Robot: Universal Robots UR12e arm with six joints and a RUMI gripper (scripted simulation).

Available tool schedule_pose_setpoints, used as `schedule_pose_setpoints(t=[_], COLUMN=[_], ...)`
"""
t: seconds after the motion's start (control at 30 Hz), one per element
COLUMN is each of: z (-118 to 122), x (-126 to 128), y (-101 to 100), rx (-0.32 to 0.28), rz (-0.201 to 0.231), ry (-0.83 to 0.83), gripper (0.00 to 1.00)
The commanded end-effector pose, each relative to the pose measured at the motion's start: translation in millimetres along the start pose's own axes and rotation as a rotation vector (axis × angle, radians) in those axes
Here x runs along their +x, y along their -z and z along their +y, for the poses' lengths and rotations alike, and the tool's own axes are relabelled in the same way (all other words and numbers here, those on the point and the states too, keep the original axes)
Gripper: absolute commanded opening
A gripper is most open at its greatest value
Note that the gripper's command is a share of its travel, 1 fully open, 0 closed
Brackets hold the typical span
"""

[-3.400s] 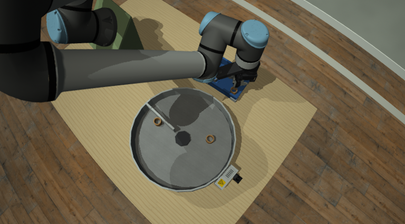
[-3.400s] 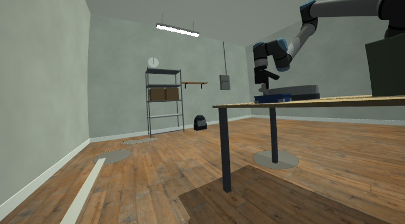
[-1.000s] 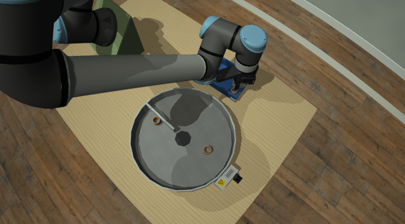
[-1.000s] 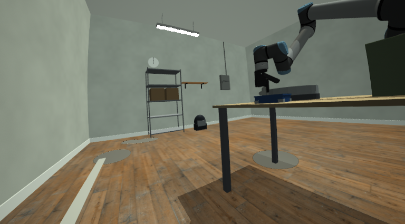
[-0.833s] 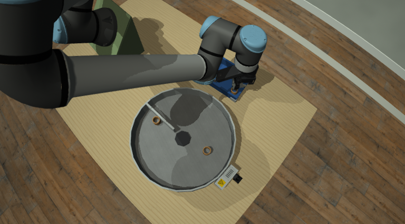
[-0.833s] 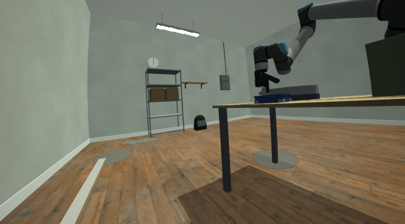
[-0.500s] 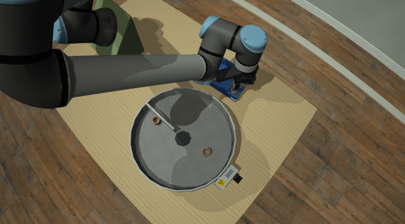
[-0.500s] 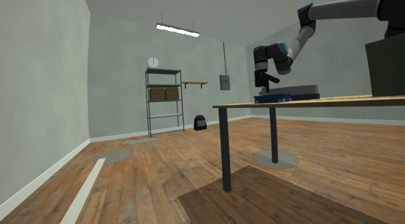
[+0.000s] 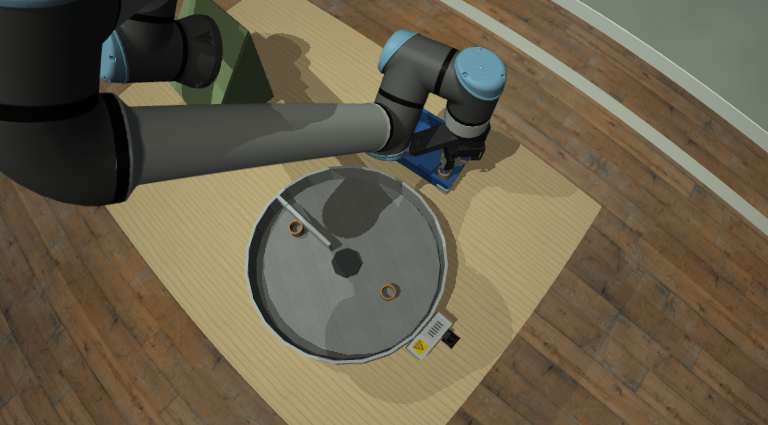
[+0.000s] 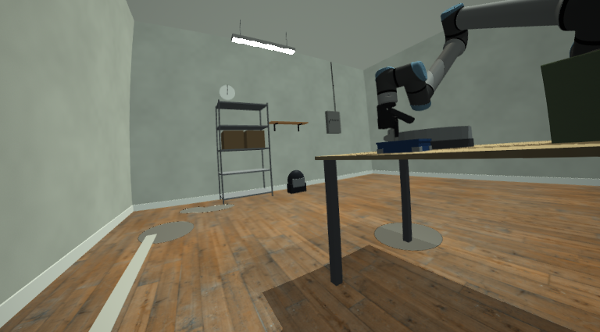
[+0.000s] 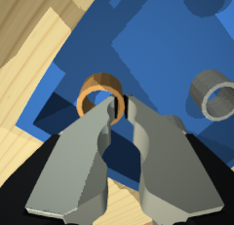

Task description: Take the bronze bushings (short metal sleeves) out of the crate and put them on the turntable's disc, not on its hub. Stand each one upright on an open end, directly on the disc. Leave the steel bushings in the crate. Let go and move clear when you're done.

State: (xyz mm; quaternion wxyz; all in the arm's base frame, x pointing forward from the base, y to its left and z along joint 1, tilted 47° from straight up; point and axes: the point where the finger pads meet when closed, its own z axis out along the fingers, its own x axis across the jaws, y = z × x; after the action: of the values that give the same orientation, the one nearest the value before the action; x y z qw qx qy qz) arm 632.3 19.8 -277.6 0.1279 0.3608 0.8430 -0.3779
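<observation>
A blue crate [image 9: 431, 162] sits on the table beside the turntable, and it also shows in the wrist view [image 11: 161, 50]. My gripper [image 11: 120, 95] [image 9: 450, 162] is down in the crate, shut on the wall of an upright bronze bushing [image 11: 99, 95], with one finger inside the ring and one outside. A steel bushing [image 11: 218, 95] stands to its right in the crate, and another steel one is cut off by the top edge. Two bronze bushings [image 9: 296, 228] [image 9: 387, 291] stand upright on the turntable's grey disc [image 9: 317, 295], away from the dark hub [image 9: 346, 262].
A raised rim rings the disc, and a thin fixed bar [image 9: 305, 223] runs from the rim toward the hub. A control box with a warning label [image 9: 430, 335] sits at the turntable's near edge. A green block [image 9: 226, 63] stands at the table's far corner.
</observation>
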Motion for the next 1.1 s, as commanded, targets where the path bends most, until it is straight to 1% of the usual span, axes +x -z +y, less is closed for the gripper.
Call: schedule_pose_setpoints(t=[0.0,0.53,0.63,0.8,1.03,1.07], z=[0.4,0.4,0.3,0.3,0.3,0.3], x=[-0.3,-0.3,-0.3,-0.3,-0.3,-0.3], y=[0.6,1.8,5.0,16.1,43.2,43.2], rx=[-0.001,-0.001,-0.001,-0.001,-0.001,-0.001], rz=[-0.001,-0.001,-0.001,-0.001,-0.001,-0.001], ry=[0.0,0.0,0.0,0.0,0.0,0.0], gripper=[0.0,0.0,0.0,0.0,0.0,0.0])
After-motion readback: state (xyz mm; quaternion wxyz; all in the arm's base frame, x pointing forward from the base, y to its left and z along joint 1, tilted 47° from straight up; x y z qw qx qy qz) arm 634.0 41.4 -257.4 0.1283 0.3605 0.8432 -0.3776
